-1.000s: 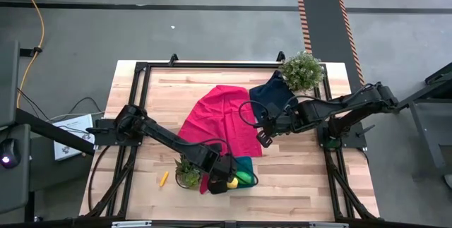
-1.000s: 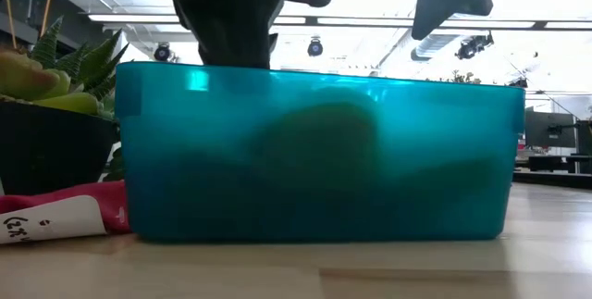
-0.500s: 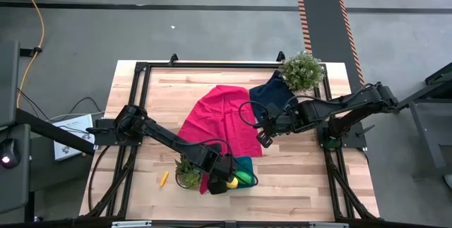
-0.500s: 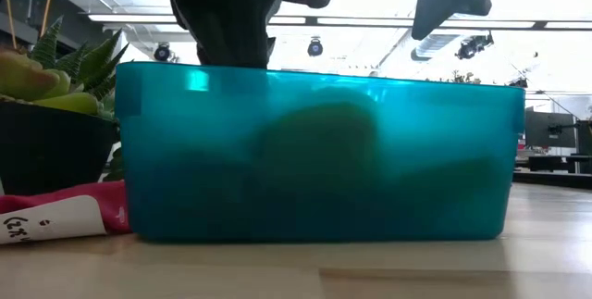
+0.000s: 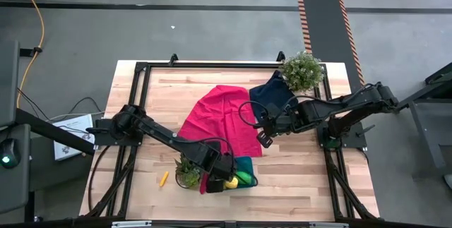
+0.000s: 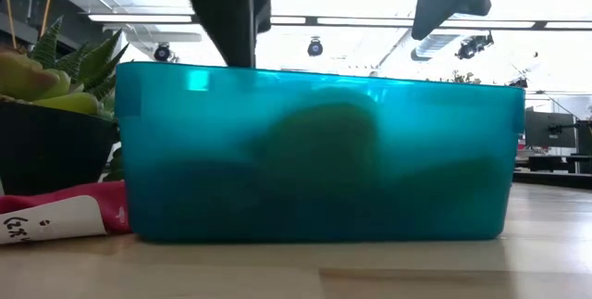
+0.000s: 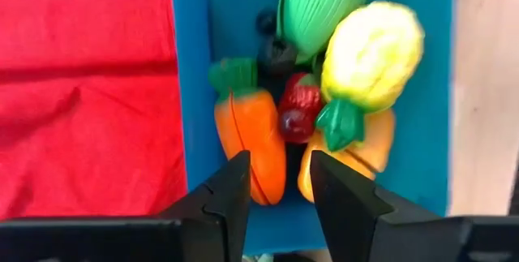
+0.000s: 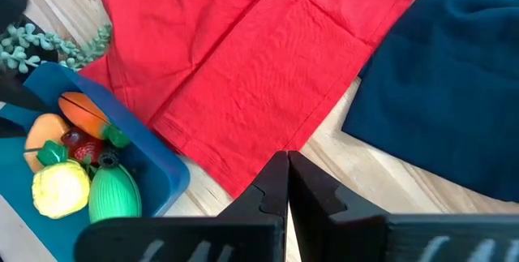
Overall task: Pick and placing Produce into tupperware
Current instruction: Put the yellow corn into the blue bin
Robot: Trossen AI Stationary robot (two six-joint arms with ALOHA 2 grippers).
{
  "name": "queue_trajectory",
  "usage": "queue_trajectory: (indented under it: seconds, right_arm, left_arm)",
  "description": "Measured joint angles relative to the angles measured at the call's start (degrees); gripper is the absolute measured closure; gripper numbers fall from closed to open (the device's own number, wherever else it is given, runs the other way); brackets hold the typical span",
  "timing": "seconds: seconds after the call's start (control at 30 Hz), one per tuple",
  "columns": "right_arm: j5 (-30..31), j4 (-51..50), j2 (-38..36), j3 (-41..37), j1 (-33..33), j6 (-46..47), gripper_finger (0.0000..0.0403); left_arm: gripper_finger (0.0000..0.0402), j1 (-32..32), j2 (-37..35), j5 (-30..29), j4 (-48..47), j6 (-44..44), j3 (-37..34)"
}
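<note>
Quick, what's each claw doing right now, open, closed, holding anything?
Left claw: open, empty, above the carrot in the tupperware.
Right claw: closed, empty, over the red cloth.

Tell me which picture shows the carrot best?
The left wrist view: the carrot fills the middle, lying in the tupperware. The right wrist view shows it smaller, the high view hides it under the arm, and the low view shows only dark blurs.

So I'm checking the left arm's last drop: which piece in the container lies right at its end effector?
The carrot: its orange tip runs down between the left end effector's fingers, while the green oval lies farthest away in the tupperware.
</note>
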Motion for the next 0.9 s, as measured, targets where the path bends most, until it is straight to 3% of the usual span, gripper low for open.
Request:
queue_trajectory:
  seconds: [0.9]
  right_arm:
    - [-1.5,0.0,0.0,0.0,0.0,-1.6,0.0401]
  left_arm:
    - [0.0289,0.1,-0.1,-10.3,-21.7,6.3,22.4]
